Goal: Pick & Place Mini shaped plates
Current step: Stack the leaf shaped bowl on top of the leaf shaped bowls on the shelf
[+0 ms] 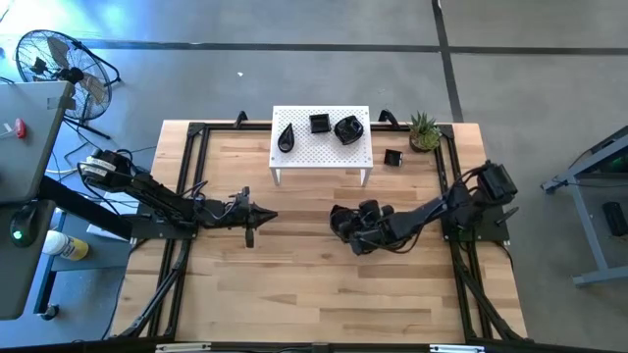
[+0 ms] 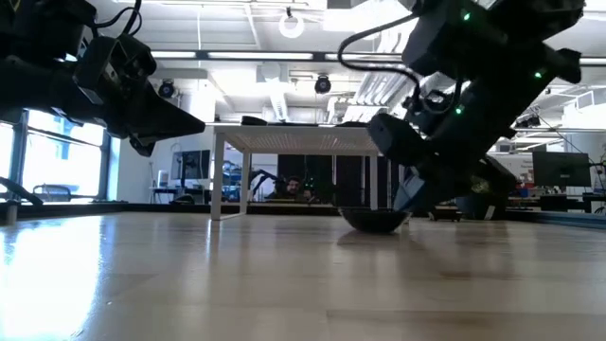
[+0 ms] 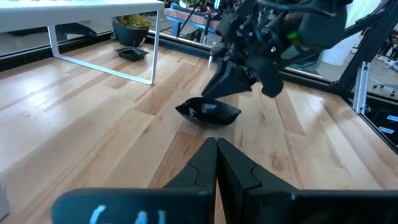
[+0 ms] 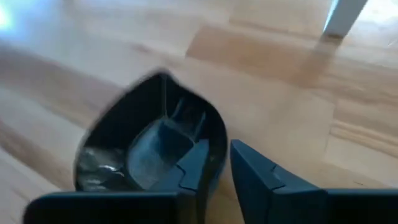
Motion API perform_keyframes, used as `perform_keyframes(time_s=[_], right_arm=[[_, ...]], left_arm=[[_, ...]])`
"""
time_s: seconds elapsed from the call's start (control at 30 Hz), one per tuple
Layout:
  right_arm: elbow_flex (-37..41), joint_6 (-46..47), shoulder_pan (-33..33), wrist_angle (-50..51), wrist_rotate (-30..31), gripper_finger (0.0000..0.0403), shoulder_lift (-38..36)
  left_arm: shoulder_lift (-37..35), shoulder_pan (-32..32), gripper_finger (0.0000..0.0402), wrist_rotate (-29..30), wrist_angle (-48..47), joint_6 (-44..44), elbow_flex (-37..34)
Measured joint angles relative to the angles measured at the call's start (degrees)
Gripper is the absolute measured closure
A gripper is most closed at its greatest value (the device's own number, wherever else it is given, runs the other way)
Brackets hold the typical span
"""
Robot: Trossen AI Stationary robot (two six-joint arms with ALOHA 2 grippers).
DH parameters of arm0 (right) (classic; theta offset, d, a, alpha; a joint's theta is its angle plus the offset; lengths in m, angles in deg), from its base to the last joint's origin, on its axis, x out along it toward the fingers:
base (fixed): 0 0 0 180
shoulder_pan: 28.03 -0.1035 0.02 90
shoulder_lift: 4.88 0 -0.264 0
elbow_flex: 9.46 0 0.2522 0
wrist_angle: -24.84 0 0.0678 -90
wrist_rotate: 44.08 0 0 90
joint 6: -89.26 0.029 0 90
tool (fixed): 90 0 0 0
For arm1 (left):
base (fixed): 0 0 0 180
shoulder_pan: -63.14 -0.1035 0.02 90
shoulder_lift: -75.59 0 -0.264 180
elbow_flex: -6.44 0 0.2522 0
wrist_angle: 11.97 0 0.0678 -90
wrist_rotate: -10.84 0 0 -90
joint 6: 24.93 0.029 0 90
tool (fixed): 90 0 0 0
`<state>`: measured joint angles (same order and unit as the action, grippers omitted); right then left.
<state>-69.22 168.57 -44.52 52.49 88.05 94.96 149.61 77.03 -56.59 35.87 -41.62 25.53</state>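
Note:
A leaf-shaped black mini plate point(image 3: 208, 113) lies hollow side up on the wooden table in front of the white stand point(image 1: 321, 157). My right gripper point(image 4: 219, 152) slants down over its rim with the fingers a little apart. Three more black plates sit on the stand: a teardrop one point(image 1: 286, 137), a square one point(image 1: 319, 124) and a rounded one point(image 1: 347, 129). Another small one point(image 1: 392, 158) lies on the table beside the stand. My left gripper point(image 1: 267, 215) hangs shut over the table to the left, holding nothing. My right gripper has one finger point(image 4: 193, 165) over the plate's hollow and the other outside the rim point(image 4: 221, 134), coming slanting down from the table's right. I cannot tell whether either finger touches the rim. The plate rests on the table on its underside.
A small green potted plant point(image 1: 424, 130) stands at the back right, next to the stand. A black frame point(image 1: 196, 132) runs around the table's edge. Bare wood lies between the two grippers and toward the near edge.

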Motion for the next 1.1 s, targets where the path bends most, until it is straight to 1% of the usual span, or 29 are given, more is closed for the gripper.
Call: perform_keyframes(time_s=[0.07,0.2,0.3,0.4,0.47,0.73,0.9,0.97,1.1], right_arm=[[0.0,-3.74,1.14,0.15,-3.39,0.033,0.01],[0.0,-13.08,4.15,-1.38,-12.62,0.0309,-0.1],[-0.07,-15.06,6.08,-1.88,-16.61,0.0305,-0.21],[-0.09,-14.82,6.75,-2.12,-16.45,0.0313,-0.23],[-0.07,-14.86,6.76,-2.97,-16.06,0.0324,-0.21],[-0.11,-15.2,6.65,-6.71,-15.73,0.0396,-0.23],[-0.07,-16.46,6.63,-9.15,-16.19,0.0396,-0.23],[-0.04,-17.27,6.35,-11.13,-15.28,0.04,-0.47],[0.04,-20.68,5.82,-15.93,-13.52,0.04,-3.66]], left_arm=[[0.0,0.0,0.0401,-0.03,0.0,-0.09,0.0],[0.0,0.0,0.0401,-0.09,0.0,-0.1,0.0],[0.0,0.0,0.0401,-0.09,-0.02,-0.08,0.0],[0.0,0.0,0.0401,-0.09,-0.01,-0.08,0.0],[0.0,0.0,0.0401,-0.09,-0.04,-0.08,0.0],[0.0,0.0,0.0401,-0.09,-0.15,-0.08,0.0],[0.0,0.0,0.0401,-0.08,-0.15,-0.08,0.0],[0.0,0.0,0.0401,-0.07,-0.17,-0.08,0.0],[0.0,0.0,0.0401,-0.04,-0.15,-0.08,0.0]])
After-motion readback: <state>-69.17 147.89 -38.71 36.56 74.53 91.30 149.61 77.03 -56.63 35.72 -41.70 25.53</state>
